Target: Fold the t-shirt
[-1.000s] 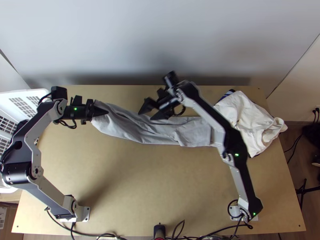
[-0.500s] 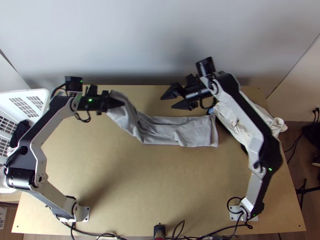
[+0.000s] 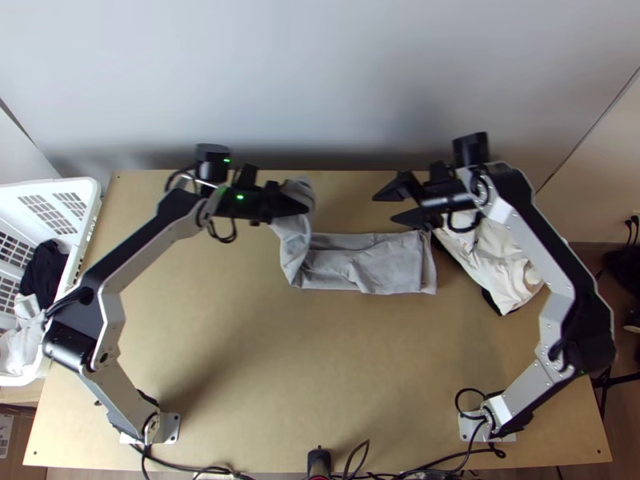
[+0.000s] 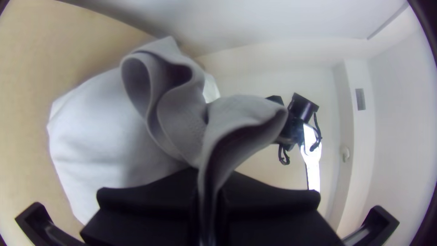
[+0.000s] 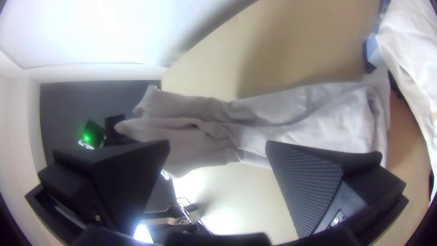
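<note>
The table (image 3: 240, 360) bears the shirt (image 3: 388, 270), which lies in a long, thin strip toward the far side, with some creases. Its right end is flat, near a heap of white cloth (image 3: 512, 276), and its left end is lifted. The shirt looks light and very soft, so it should bend with no push, but it may sag and crumple if held at just one spot. It should not break, and it does not look slippery. The left gripper (image 3: 304, 206) pinches the lifted end, and loose folds flop over its fingers. The right gripper (image 3: 385, 208) is spread wide above the shirt, with nothing in it. The best grip is likely at two corners, taking every layer of the edge.
</note>
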`<state>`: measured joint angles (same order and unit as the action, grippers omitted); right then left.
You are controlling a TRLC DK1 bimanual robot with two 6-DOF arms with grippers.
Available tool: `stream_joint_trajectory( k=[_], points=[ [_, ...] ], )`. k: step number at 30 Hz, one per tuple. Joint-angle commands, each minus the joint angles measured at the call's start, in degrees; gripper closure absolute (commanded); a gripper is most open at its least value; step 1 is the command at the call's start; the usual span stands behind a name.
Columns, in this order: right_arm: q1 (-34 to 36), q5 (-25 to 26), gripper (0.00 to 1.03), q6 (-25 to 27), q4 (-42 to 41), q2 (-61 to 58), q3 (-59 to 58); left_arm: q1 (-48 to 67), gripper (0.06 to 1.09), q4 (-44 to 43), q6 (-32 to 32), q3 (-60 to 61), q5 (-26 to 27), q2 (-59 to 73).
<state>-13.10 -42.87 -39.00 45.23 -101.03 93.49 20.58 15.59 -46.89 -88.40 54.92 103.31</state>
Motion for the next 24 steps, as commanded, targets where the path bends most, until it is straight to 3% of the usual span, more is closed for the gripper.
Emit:
stream_joint_trajectory(
  k=[1, 24],
  points=[
    [6.3, 0.3, 0.05, 0.0, -2.1, 5.3, -8.3, 6.4, 1.05, -2.1, -2.2, -4.1, -1.0, 4.3],
    [20.6, 0.2, 0.05, 2.5, -3.6, 18.9, -25.7, 21.5, 1.05, -1.7, -5.0, -31.6, -4.6, 30.5]
  ],
)
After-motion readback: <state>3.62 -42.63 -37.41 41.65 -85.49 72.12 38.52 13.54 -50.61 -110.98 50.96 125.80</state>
